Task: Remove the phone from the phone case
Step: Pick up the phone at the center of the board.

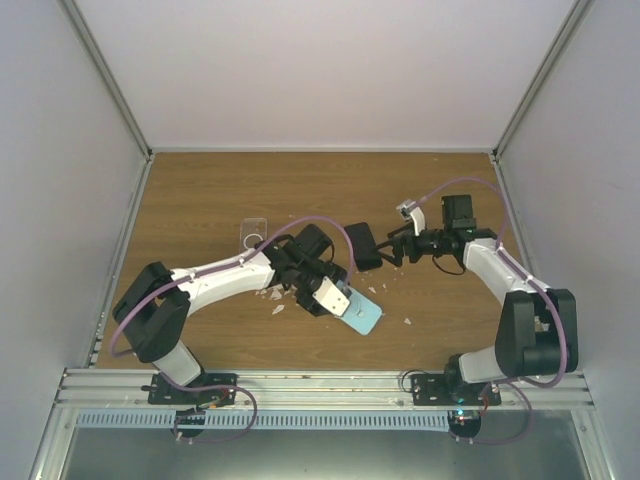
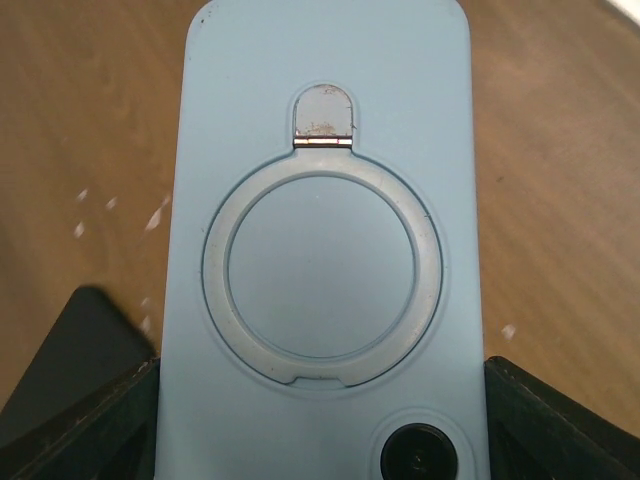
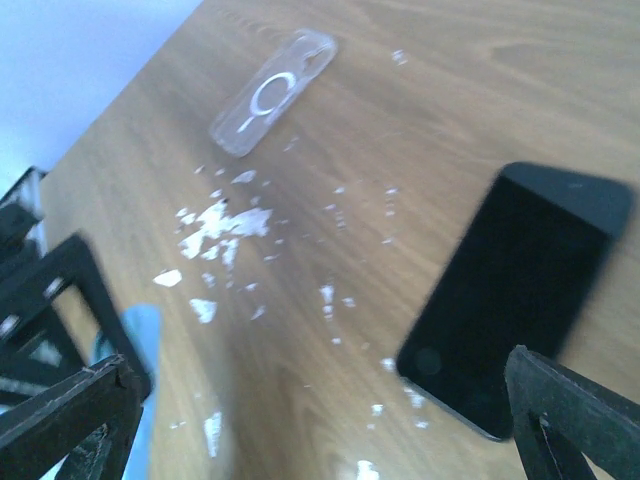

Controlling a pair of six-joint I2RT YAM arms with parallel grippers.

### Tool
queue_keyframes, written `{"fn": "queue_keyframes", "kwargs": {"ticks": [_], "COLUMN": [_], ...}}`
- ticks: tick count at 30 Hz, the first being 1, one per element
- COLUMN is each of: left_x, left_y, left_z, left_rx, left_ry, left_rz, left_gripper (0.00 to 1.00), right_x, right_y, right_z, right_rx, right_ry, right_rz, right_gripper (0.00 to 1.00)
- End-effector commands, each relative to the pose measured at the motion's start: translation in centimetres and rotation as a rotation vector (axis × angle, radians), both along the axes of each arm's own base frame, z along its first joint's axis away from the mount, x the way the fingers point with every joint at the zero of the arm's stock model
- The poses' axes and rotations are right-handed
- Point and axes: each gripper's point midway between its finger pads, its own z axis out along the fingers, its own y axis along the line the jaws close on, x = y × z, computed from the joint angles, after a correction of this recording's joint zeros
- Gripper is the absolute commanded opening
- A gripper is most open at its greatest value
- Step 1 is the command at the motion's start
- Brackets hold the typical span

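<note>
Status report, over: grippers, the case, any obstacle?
Left gripper shut on blue case; phone lens shows in its cutout, so likely not out yet. Right gripper open, by black phone. White flakes, clear case lie apart, nothing blocking.

White arm links [image 1: 225, 278], black joints [image 1: 150, 315], looping purple cables [image 1: 470, 180], black base plates [image 1: 195, 388], black pincer fingers [image 3: 565, 410]

Robotics lab test cell: white panel walls [image 1: 300, 70] on aluminium framing [image 1: 108, 80] enclose a wooden table [image 1: 300, 180] with a slotted base rail [image 1: 320, 385].
</note>
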Motion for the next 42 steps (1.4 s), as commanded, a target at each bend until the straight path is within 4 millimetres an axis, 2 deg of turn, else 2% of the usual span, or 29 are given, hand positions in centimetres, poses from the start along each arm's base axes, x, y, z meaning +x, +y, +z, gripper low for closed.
{"fn": "queue_keyframes", "kwargs": {"ticks": [1,5,9,12,15,20,26,30,32,37,41,42], "left_x": [3.1,4.9,6.3,6.8,7.0,7.8,9.0,9.2,9.2,9.7,10.4,10.7], "left_y": [-0.1,0.4,0.9,0.9,1.1,1.5,2.5,3.0,3.1,3.8,4.6,4.8], "left_z": [3.0,4.4,5.6,6.5,7.0,7.4,8.4,8.9,9.0,9.6,11.0,11.5], "left_rx": [-0.112,-0.147,-0.182,-0.212,-0.223,-0.235,-0.261,-0.274,-0.277,-0.28,-0.322,-0.335], "left_ry": [-0.077,-0.082,-0.107,-0.117,-0.142,-0.172,-0.195,-0.211,-0.215,-0.233,-0.262,-0.269], "left_rz": [0.045,0.1,0.145,0.165,0.172,0.202,0.247,0.256,0.267,0.315,0.385,0.416], "left_gripper": [0.55,0.53,0.53,0.52,0.52,0.52,0.52,0.52,0.56,0.78,0.98,0.99], "right_x": [-3.1,-4.4,-5.3,-5.9,-6.5,-7.2,-7.0,-6.7,-6.3,-5.4,-4.4,-4.0], "right_y": [3.2,5.4,6.8,7.7,8.6,9.3,9.2,9.4,9.5,9.5,9.1,8.9], "right_z": [-0.7,-0.9,-1.4,-2.0,-1.8,-1.7,-1.7,-0.9,-0.5,0.6,1.5,1.8], "right_rx": [0.056,0.096,0.125,0.129,0.155,0.157,0.144,0.165,0.171,0.183,0.168,0.159], "right_ry": [0.054,0.113,0.178,0.216,0.237,0.244,0.236,0.231,0.228,0.213,0.176,0.157], "right_rz": [0.15,0.243,0.304,0.336,0.376,0.412,0.402,0.41,0.41,0.408,0.39,0.379], "right_gripper": [0.99,0.99,0.97,0.93,0.89,0.72,0.5,0.28,0.18,0.02,0.01,0.01]}}
